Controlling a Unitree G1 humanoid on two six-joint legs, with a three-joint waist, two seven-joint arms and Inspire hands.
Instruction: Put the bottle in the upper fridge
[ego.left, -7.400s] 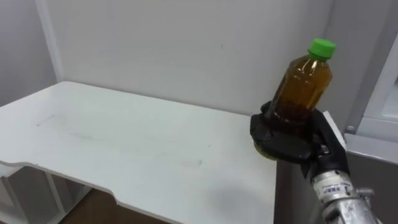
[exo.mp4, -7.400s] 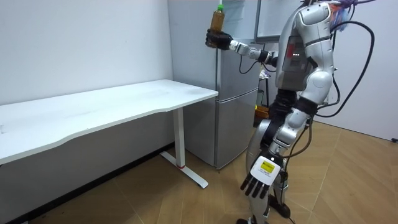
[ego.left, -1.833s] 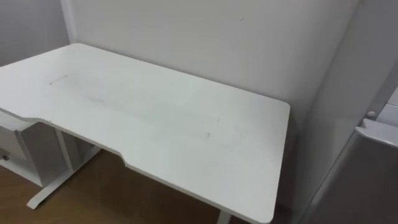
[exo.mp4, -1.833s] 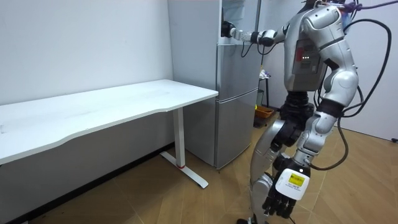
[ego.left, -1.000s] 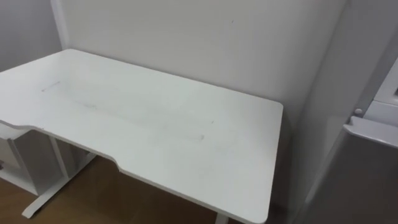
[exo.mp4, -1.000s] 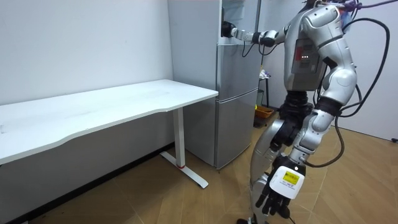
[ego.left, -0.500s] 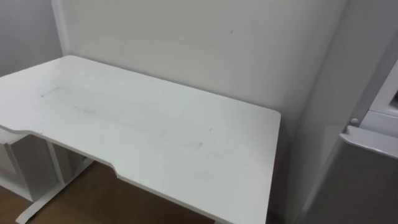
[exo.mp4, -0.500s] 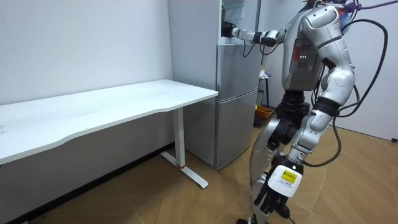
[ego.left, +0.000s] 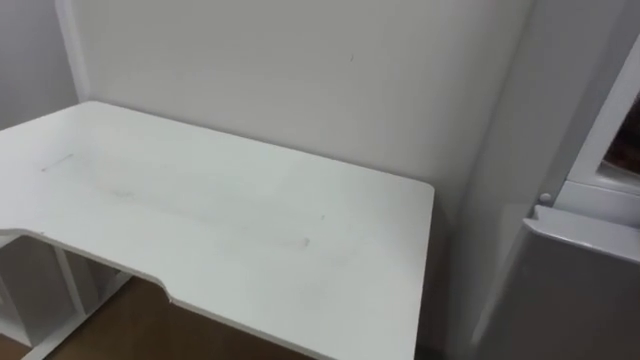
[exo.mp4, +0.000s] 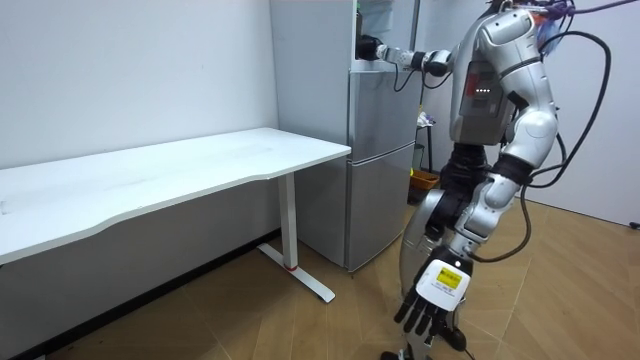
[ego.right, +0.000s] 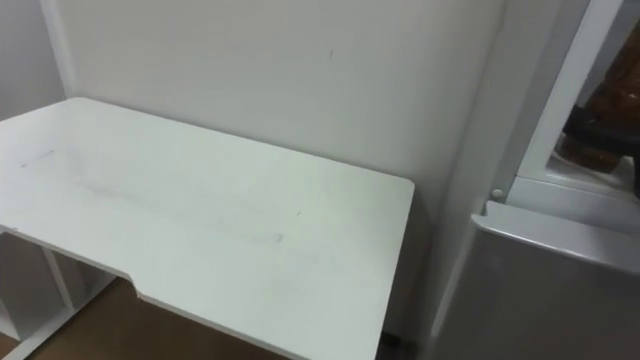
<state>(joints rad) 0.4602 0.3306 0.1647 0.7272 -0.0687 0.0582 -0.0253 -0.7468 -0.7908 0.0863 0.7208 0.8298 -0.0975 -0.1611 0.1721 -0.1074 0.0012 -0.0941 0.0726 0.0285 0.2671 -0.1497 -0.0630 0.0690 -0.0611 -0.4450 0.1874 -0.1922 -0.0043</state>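
A humanoid robot stands before a grey fridge (exo.mp4: 380, 150) beside a white counter (ego.left: 230, 220), its right arm stretched level into the open upper fridge (ego.right: 553, 120). The right hand (exo.mp4: 367, 47) is open at the brown bottle (ego.right: 600, 152), which sits at that hand just inside the opening and seems upright, though little of it shows. Judged from here, the shelf lies right under the bottle, so the right hand alone finishes the job. The left hand (exo.mp4: 428, 312) hangs slack near the floor, fingers spread
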